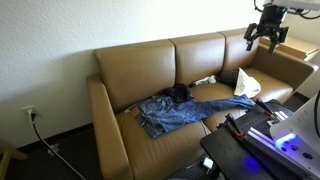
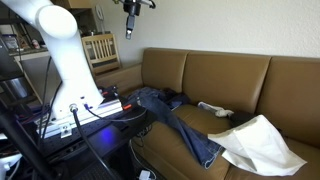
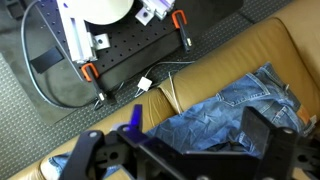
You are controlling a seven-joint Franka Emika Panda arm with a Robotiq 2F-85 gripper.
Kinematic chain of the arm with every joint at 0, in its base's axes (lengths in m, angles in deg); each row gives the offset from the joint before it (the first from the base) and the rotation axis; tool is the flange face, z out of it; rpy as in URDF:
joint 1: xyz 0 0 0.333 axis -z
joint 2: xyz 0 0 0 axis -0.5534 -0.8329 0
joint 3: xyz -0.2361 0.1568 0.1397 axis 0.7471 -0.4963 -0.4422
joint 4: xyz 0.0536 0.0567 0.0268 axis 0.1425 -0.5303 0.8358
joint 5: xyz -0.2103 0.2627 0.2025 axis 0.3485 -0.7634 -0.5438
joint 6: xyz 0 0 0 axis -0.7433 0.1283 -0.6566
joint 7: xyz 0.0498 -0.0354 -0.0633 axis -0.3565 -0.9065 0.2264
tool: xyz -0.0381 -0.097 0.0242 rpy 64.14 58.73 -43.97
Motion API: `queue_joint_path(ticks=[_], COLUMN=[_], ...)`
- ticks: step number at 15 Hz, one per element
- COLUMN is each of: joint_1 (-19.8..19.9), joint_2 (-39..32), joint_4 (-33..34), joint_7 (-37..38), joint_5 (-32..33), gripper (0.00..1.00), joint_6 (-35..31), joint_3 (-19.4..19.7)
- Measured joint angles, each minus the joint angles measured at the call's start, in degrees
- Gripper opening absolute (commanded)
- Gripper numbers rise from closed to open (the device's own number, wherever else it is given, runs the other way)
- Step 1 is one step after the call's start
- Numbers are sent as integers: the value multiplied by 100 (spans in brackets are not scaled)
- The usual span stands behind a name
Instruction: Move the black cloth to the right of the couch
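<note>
The tan couch (image 1: 125,70) carries everything on its seat. A pair of blue jeans (image 1: 185,110) is spread along the cushions, and the black cloth (image 1: 181,93) lies bunched at the back of the seat, touching the upper edge of the jeans; both exterior views show it (image 2: 173,97). A white cloth (image 2: 262,145) lies crumpled toward one end of the seat, and a small white object (image 2: 212,108), too small to identify, rests near the backrest between the 2 cloths. The gripper (image 1: 265,35) hangs high in the air, well apart from the couch, its 2 fingers spread wide with nothing between them. In the wrist view the gripper (image 3: 180,140) frames the jeans (image 3: 225,105) from above. There the finger on the jeans' side hides part of the denim, and whether the dark patch beside it is the black cloth cannot be told. The robot's base (image 2: 80,110) is cut off in the first exterior view.
</note>
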Motion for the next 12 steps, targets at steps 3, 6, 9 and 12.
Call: queue_joint_path(ticks=[3, 6, 9, 12], joint_1=[-47, -151, -168, -113], joint_2=[-495, -998, -1064, -1085], joint_4=[-460, -258, -110, -125], joint_7=[746, 1113, 1135, 1569], joint_5=[-247, -272, -272, 414], gripper=[100, 100, 100, 100], joint_6=[-1407, -1829, -1827, -1923], joint_3=[-458, -671, -671, -701])
